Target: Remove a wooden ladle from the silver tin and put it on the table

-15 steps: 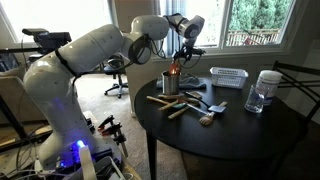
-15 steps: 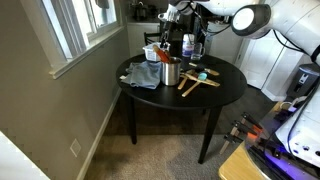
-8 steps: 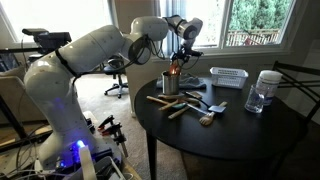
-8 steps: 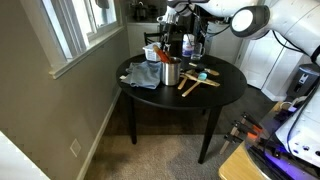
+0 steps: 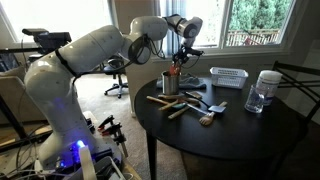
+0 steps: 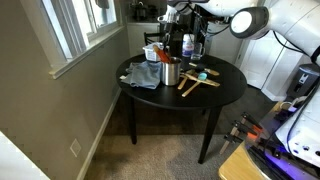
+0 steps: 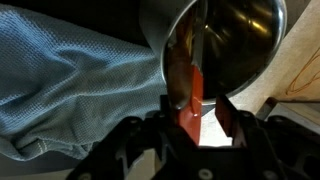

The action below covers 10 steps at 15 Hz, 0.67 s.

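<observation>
Over the silver tin (image 5: 170, 83) on the table (image 5: 235, 135), the hand (image 5: 177, 63) straddles a red-orange utensil's (image 7: 190, 85) handle; whether it's clamped, I can't tell.

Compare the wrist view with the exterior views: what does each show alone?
Wrist only: the shiny inside of the silver tin and a red-orange handle standing between the fingers of the gripper. Exterior only: white basket, clear jar, utensils lying on the table. Both: tin, gripper at it, blue cloth.
</observation>
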Tool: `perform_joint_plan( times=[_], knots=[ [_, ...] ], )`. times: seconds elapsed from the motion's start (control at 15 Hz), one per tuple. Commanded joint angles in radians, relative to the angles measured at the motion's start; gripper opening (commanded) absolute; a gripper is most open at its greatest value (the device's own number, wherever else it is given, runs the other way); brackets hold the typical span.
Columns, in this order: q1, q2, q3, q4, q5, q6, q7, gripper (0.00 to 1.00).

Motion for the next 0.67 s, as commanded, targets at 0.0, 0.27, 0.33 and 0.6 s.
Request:
perform_joint_plan(
  times=[0.0,0.27,0.33,0.6],
  knots=[
    [0.011,-0.021,-0.022,0.007,-0.023,-0.036,0.025,0.22],
    [0.015,-0.019,-0.029,0.013,-0.017,-0.037,0.022,0.06],
    [0.016,-0.018,-0.030,0.013,-0.017,-0.036,0.022,0.06],
    [0.017,-0.019,-0.032,0.013,-0.015,-0.037,0.021,0.08]
  ],
)
